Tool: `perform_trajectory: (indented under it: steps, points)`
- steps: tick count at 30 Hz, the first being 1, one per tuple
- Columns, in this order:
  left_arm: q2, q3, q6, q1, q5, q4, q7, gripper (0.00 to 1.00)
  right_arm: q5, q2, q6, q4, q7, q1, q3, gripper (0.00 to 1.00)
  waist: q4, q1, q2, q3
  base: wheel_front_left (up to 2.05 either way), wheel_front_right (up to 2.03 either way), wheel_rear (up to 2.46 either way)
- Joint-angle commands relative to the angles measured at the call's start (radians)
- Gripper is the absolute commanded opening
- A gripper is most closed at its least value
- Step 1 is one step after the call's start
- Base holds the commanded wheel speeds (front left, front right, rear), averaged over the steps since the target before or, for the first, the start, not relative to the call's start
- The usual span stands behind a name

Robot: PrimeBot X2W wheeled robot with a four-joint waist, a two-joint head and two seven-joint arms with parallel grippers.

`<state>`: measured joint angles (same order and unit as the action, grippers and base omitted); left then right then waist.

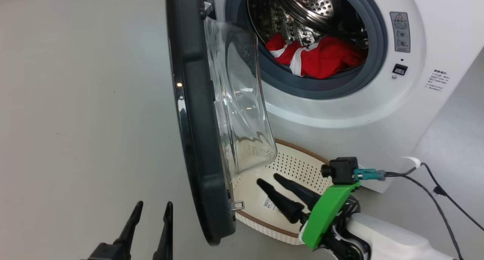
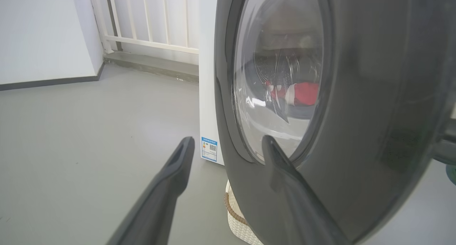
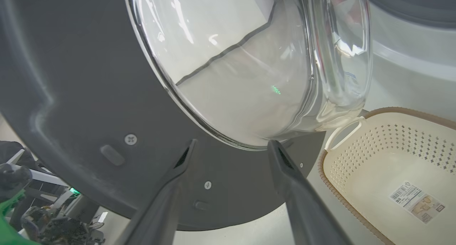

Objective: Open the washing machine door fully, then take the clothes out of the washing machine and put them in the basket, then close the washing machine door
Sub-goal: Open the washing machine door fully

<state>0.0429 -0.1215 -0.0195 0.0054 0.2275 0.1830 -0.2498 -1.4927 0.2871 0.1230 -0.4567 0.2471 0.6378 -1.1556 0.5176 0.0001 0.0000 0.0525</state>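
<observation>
Right gripper [image 1: 272, 180] wide, empty, at 5 o'clock inside the washing machine door [image 1: 196, 120]. Opening finished: no need to push door toward 9 o'clock before reaching for the clothes [image 1: 325, 57].

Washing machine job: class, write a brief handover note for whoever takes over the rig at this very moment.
Left gripper: open, empty, on the outer side of the washing machine door.
Right gripper: open, empty, over the basket, by the door's inner side.
Clothes: in the drum of the washing machine.
Basket: on the floor before the machine, no clothes in it.
Done: door swung wide open.
Left: move clothes to basket, close door.
</observation>
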Motion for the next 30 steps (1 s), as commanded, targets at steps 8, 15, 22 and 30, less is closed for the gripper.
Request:
perform_trajectory:
  steps: [8, 15, 22, 30]
  points:
    - [0.007, 0.044, -0.017, -0.031, -0.021, 0.001, -0.012, 1.0, 0.153, 0.029, 0.008, -0.057, 0.014, -0.133, 0.166, 1.0, -0.014, -0.0001, 0.0, -0.017, 0.0, 0.0, 0.0]
    - [0.007, 0.046, -0.027, -0.035, -0.029, 0.015, -0.012, 1.0, 0.411, 0.02, 0.008, -0.097, 0.015, -0.226, 0.36, 1.0, -0.022, -0.0001, 0.0, -0.026, 0.0, 0.0, 0.0]
    - [0.007, 0.049, -0.032, -0.036, -0.035, 0.023, -0.012, 1.0, 0.693, -0.035, 0.008, -0.046, 0.015, -0.352, 0.62, 1.0, -0.029, -0.0001, 0.0, -0.032, 0.0, 0.0, 0.0]
    - [0.007, 0.057, -0.032, -0.036, -0.036, 0.022, -0.012, 1.0, 0.942, -0.104, 0.008, 0.074, 0.015, -0.473, 0.832, 1.0, -0.036, -0.0001, 0.0, -0.033, 0.0, 0.0, 0.0]
